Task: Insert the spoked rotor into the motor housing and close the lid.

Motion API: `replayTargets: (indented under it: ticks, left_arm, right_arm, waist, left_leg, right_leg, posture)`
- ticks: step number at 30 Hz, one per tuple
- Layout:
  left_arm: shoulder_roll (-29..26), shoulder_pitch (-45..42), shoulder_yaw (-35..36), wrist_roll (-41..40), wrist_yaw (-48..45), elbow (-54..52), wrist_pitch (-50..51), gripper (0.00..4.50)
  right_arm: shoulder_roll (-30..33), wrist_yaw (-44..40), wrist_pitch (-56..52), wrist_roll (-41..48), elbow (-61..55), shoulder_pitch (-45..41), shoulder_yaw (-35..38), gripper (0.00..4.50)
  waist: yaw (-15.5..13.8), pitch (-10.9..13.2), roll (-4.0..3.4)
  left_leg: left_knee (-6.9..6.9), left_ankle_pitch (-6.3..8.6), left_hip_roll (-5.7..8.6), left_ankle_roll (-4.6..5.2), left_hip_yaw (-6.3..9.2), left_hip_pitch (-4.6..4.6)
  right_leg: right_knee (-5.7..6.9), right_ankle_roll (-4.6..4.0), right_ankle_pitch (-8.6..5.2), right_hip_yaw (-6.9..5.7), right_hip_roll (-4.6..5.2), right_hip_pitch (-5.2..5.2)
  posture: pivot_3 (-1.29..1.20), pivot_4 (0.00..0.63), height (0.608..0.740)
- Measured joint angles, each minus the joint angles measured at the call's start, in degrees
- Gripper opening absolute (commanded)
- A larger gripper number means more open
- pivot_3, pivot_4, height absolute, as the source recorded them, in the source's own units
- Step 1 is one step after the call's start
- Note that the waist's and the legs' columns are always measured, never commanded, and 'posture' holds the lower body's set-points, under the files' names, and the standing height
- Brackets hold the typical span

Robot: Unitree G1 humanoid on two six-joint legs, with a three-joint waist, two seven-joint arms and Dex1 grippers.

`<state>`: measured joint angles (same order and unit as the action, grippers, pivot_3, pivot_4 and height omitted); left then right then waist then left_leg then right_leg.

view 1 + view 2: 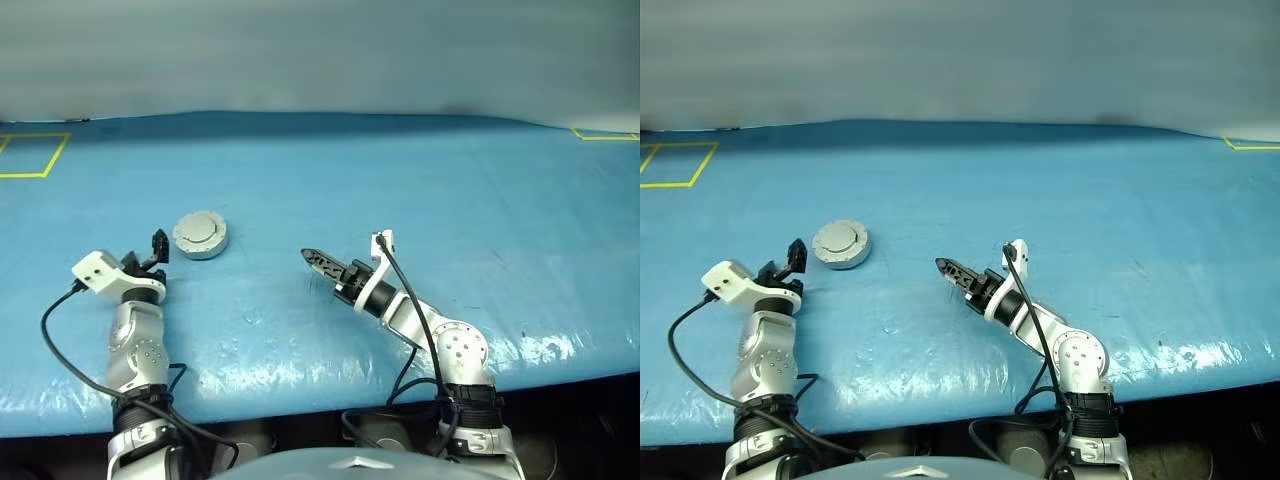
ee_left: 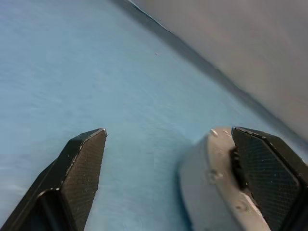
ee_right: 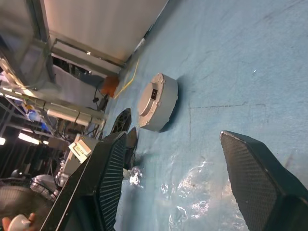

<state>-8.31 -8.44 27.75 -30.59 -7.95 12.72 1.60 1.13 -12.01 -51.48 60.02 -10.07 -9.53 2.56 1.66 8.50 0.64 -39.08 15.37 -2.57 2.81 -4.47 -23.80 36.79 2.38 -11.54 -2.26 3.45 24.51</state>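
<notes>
On the blue table (image 1: 420, 180): motor housing (image 1: 201, 234), lid shut.
Left gripper (image 1: 157, 247): just beside housing, fingers wide apart, holding nothing.
Right gripper (image 1: 316, 260): well apart from housing, fingers apart, empty.

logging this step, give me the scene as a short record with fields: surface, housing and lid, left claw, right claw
surface: blue table cover with yellow tape squares at the far corners
housing and lid: motor housing lies closed, lid on top, plain grey side up
left claw: left claw open, holding nothing, just left of the housing
right claw: right claw open, holding nothing, well right of the housing, pointing toward it
</notes>
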Motion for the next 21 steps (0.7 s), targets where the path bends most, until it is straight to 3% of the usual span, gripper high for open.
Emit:
replayTargets:
  ticks: [9,16,21]
  left_arm:
    - [-0.13,5.12,-13.26,0.89,-8.28,-18.19,4.41,4.47]
    - [-3.48,12.06,-28.29,7.58,-14.93,-27.40,6.39,4.47]
    - [-5.47,15.92,-29.03,10.37,-16.48,-28.78,4.18,4.47]
  right_arm:
    - [3.54,-0.76,17.64,-23.61,-6.49,-0.45,-8.74,3.25]
    - [6.90,0.69,24.71,-37.83,-6.57,2.26,-13.26,3.25]
    - [11.84,1.52,28.03,-47.57,-9.08,4.89,-15.76,3.25]
  waist:
    - [-1.00,-0.01,0.05]
    - [-0.81,-0.01,0.04]
    - [-0.90,0.02,-0.01]
  left_leg:
    - [-0.11,0.02,0.07,0.03,-0.07,-0.06]
    - [0.03,-0.05,-0.01,-0.09,-0.07,0.00]
    - [-0.01,-0.06,-0.02,-0.12,-0.09,0.02]
  right_leg:
    - [-0.07,-0.20,-0.12,0.02,0.10,0.00]
    - [0.02,-0.29,-0.19,0.01,-0.04,0.07]
    - [0.03,-0.25,-0.35,0.01,0.04,0.08]
  posture:
    - [0.00,0.150,0.740]
    - [0.00,0.150,0.740]
    - [0.00,0.150,0.740]
